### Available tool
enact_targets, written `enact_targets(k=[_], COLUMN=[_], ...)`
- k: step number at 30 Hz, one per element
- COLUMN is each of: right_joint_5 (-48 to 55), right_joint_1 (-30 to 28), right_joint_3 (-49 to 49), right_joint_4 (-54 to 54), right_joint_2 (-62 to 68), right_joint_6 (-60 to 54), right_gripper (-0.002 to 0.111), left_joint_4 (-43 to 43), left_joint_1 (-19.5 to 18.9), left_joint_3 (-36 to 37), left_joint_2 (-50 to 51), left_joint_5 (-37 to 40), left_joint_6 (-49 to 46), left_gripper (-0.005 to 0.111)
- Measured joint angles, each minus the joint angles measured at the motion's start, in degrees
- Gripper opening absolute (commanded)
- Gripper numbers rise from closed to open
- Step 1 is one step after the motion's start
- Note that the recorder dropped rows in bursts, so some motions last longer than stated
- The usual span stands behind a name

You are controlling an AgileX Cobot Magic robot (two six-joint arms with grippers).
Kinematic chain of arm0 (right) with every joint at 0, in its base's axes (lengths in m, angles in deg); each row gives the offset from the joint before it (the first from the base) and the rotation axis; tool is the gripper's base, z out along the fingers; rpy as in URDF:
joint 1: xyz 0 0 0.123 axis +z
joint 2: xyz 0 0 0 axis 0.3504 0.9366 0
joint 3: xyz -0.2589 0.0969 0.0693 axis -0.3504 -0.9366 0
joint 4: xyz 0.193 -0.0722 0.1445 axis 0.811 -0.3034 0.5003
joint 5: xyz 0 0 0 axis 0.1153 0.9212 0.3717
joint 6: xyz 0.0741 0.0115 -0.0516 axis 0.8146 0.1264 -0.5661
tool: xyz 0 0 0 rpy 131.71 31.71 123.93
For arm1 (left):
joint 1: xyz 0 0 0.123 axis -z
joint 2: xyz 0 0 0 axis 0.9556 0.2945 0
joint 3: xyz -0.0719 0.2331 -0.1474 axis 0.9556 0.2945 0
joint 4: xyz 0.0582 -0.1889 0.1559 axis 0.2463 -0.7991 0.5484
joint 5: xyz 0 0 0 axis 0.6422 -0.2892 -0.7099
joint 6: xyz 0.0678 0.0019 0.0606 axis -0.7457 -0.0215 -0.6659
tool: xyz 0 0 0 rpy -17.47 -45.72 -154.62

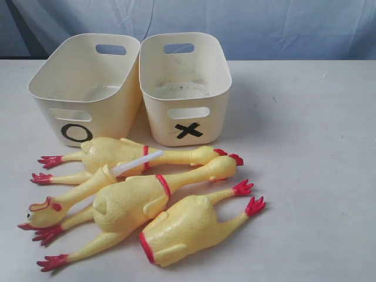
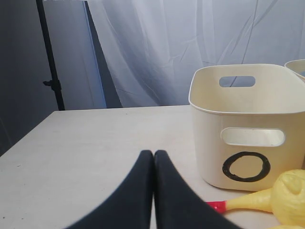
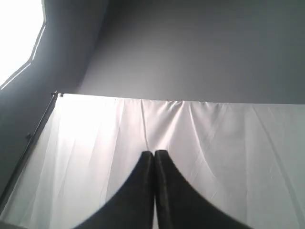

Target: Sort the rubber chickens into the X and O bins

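Observation:
Three yellow rubber chickens lie in a heap on the table in front of the bins. The rear one (image 1: 117, 154) lies lengthwise with its head to the right; a white tube (image 1: 136, 163) rests across it. The middle chicken (image 1: 126, 205) overlaps it. A short headless chicken (image 1: 182, 226) with a red rim lies at the front right. Behind them stand the O bin (image 1: 88, 76) and the X bin (image 1: 185, 82), both with nothing inside. My left gripper (image 2: 153, 153) is shut and holds nothing, well above the table, back in front of the O bin (image 2: 248, 129). My right gripper (image 3: 154, 152) is shut, aimed at the white curtain.
The white table (image 1: 305, 147) spreads to the right of the bins and chickens. A white curtain (image 1: 235, 23) hangs behind. In the left wrist view a dark stand pole (image 2: 50, 57) rises past the table's far edge, and a chicken leg (image 2: 248, 201) lies near the O bin.

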Motion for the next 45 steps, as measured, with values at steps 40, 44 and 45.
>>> enact_targets(k=[40, 44, 45], right_joint_5=[67.6, 52.2, 45.0], right_joint_1=[8.2, 15.5, 21.4], right_joint_3=[24.4, 24.4, 24.4], right_joint_4=[-14.0, 25.7, 39.6], right_joint_2=[74.9, 73.6, 73.3], right_joint_6=[18.0, -19.4, -29.4], right_gripper=[-0.001, -0.001, -0.001], left_joint_4=[0.0, 0.0, 0.0], left_joint_1=[0.0, 0.0, 0.0], left_joint_3=[0.0, 0.0, 0.0], left_joint_2=[0.0, 0.0, 0.0], left_joint_5=[-0.1, -0.1, -0.1], left_joint_6=[0.0, 0.0, 0.0], left_gripper=[0.000, 0.000, 0.000])
